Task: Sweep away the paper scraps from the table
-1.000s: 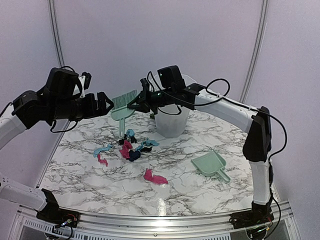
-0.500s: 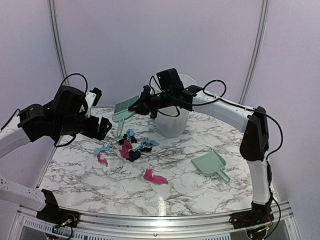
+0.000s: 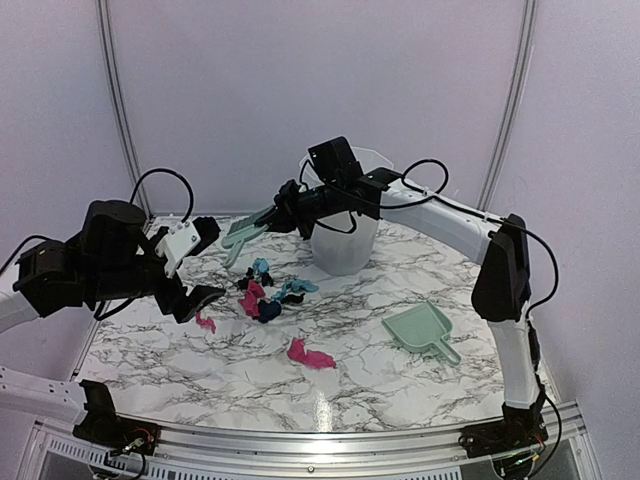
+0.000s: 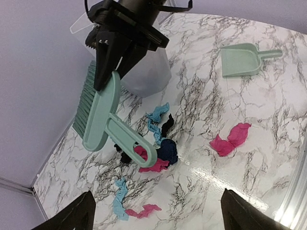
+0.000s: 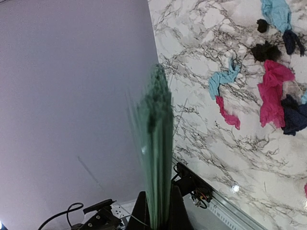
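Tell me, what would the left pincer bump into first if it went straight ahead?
Probably the paper scraps on the table. The brush hangs close to that line, though, and depth is unclear, so the left pincer might touch it first.

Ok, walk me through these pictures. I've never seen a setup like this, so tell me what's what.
Two robot arms are bolted at the near edge of a marble-patterned table. The wide picture looks down from above and behind them; the other two come from small cameras on each wrist. Scattered on the table are pink, blue and dark paper scraps, plus a green dustpan lying on the right and a pale bucket at the back. The right arm's fingers are shut on a green brush, held up in the air near the bucket; in its own wrist picture the brush is the blurred green strip. The left arm's fingers are open and empty, hovering above the table's left side.
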